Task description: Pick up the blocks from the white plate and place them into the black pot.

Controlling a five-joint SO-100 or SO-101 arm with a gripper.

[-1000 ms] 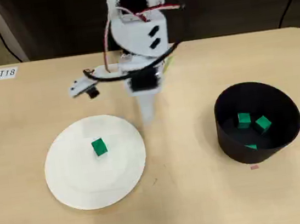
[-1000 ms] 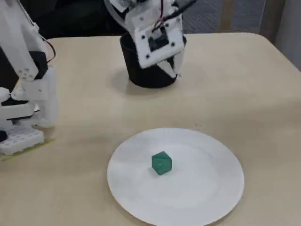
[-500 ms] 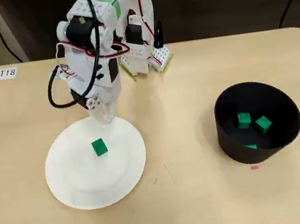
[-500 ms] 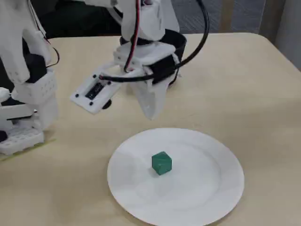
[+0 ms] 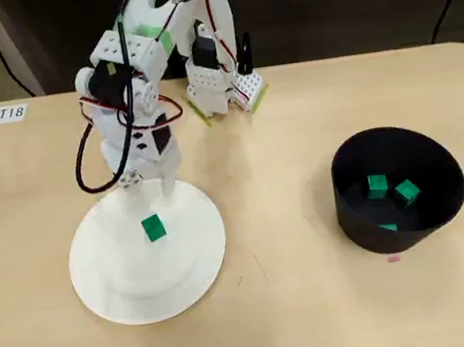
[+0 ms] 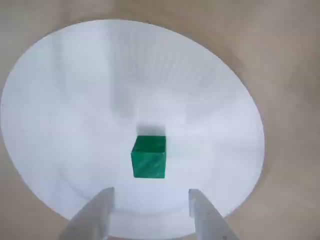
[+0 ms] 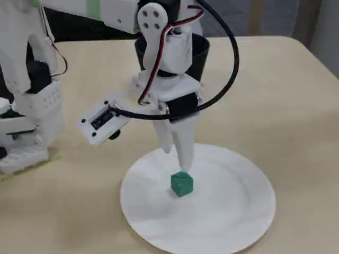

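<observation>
**One block left on plate, three in pot**

One green block (image 5: 154, 228) sits alone near the middle of the white plate (image 5: 110, 284); same cube shows in wrist view (image 6: 148, 157) and fixed view (image 7: 181, 183); upright, flat on the plate surface. Gripper (image 6: 151, 202) hangs right over the plate with fingers spread, nothing between them; block lies just ahead of the fingertips (image 6: 102, 199) in wrist view, not touching; in fixed view the finger tip looks just above the cube, contact unclear. Black pot (image 5: 357, 217) stands well apart on the table (image 5: 302, 318), right side in overhead view; three green blocks inside it (image 5: 377, 183) (image 5: 406, 193) (image 5: 389, 226), the last one half hidden by the pot wall.
</observation>
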